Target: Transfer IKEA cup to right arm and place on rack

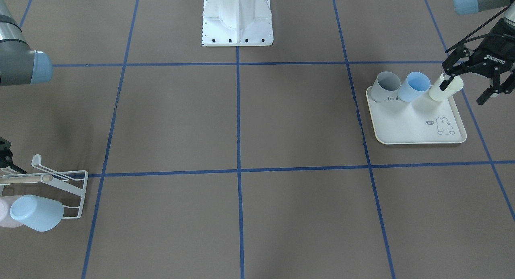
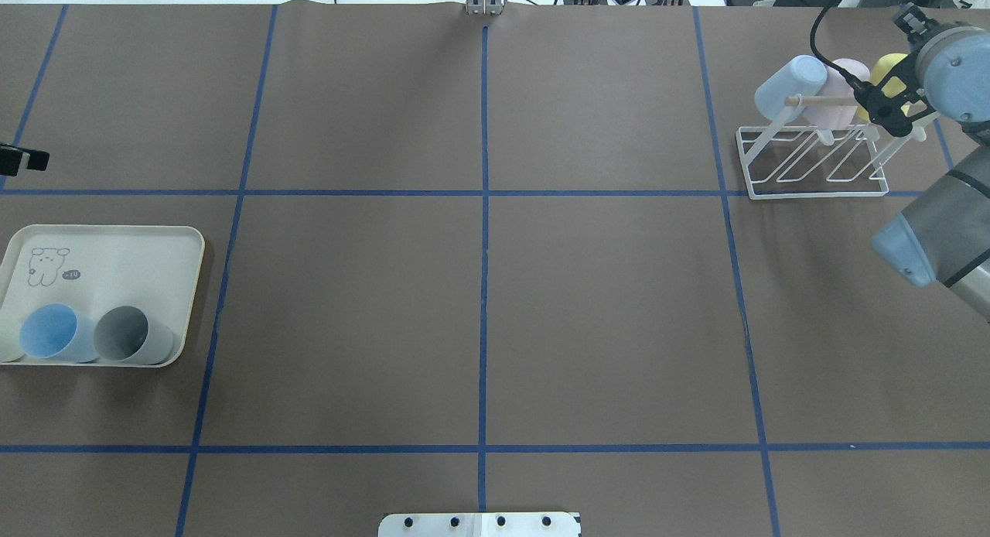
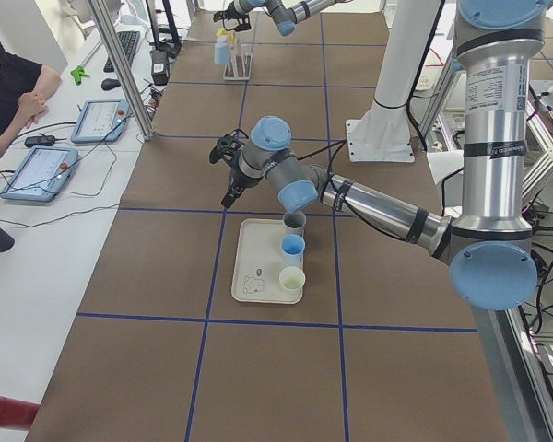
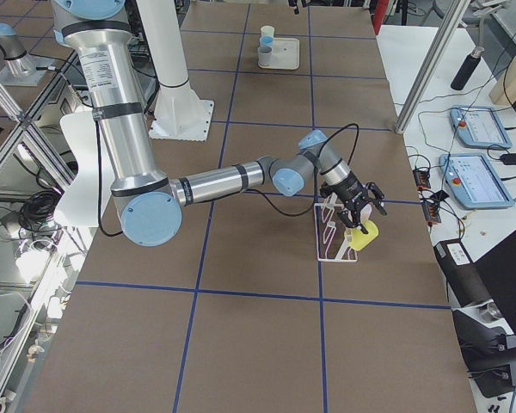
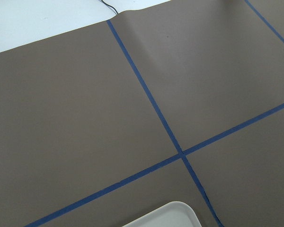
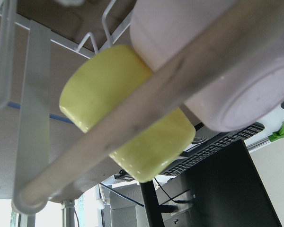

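Note:
Three cups hang on the white wire rack [image 2: 812, 182] at the robot's far right: a light-blue cup [image 2: 789, 84], a pink cup [image 2: 839, 76] and a yellow cup [image 2: 888, 66]. My right gripper [image 2: 889, 111] is at the rack's end by the yellow cup. The right wrist view shows the yellow cup [image 6: 109, 85] behind the wooden dowel [image 6: 146, 113], with no fingers around it. The jaws look spread. On the other side, my left gripper [image 1: 462, 94] hangs open and empty above the bare table, beyond the cream tray [image 1: 402, 126]. A blue cup [image 1: 414, 86] and a grey cup [image 1: 384, 86] stand beside the tray's cream cup.
The robot's white base [image 1: 237, 17] stands at the middle of the table's near edge. Blue tape lines grid the brown table. A person [image 3: 9, 74] sits at a side table with tablets, beyond the far edge. The left wrist view shows only the tray's corner [image 5: 170, 215].

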Tool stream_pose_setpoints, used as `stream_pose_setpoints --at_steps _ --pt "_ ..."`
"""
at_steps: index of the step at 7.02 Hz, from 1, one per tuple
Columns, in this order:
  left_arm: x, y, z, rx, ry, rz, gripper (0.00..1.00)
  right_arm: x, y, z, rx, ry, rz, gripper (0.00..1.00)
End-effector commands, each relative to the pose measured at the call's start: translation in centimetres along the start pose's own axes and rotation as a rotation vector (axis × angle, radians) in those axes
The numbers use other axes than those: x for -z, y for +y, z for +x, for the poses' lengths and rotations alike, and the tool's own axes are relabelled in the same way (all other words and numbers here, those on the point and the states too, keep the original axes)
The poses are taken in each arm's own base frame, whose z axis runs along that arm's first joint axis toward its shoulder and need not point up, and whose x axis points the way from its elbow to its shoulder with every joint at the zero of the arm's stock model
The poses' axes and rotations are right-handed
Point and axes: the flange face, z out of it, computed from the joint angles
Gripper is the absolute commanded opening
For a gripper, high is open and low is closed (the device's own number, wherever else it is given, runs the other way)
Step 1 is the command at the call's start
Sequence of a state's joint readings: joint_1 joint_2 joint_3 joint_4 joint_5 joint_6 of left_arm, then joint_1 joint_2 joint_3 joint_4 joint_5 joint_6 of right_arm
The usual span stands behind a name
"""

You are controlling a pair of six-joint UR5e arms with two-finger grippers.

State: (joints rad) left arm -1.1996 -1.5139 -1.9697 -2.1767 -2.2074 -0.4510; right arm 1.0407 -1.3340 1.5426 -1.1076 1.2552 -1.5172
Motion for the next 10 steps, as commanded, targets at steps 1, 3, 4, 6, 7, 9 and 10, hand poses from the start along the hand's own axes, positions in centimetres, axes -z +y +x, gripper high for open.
stream_pose_setpoints --at_steps 1,3,4,6,7,9,10 --pt "0.0 0.0 0.0 0.0 0.0 0.0 1.0 0.8 0.3 0.9 -0.012 0.02 0.0 0.98" --pt "0.0 0.0 0.0 -0.002 0.0 0.0 1.0 5.7 1.9 3.7 -0.05 0.121 0.009 0.98" --pt "0.0 0.0 0.0 -0.002 0.0 0.0 1.0 8.7 3.0 4.8 -0.107 0.176 0.022 0.98" --pt "0.0 0.0 0.0 0.006 -0.001 0.001 1.0 13.0 3.1 5.5 -0.322 0.231 0.173 0.98" --pt "0.1 0.0 -0.1 0.007 -0.008 0.004 1.0 13.9 2.8 4.7 -0.5 0.206 0.26 0.98" --pt "0.1 0.1 -0.4 0.013 -0.017 0.005 1.0 16.2 0.9 4.4 -0.848 0.077 0.533 0.98" --pt "0.2 1.8 -1.4 0.028 -0.055 -0.007 1.0 18.3 -0.1 4.6 -1.064 -0.027 0.673 0.99"
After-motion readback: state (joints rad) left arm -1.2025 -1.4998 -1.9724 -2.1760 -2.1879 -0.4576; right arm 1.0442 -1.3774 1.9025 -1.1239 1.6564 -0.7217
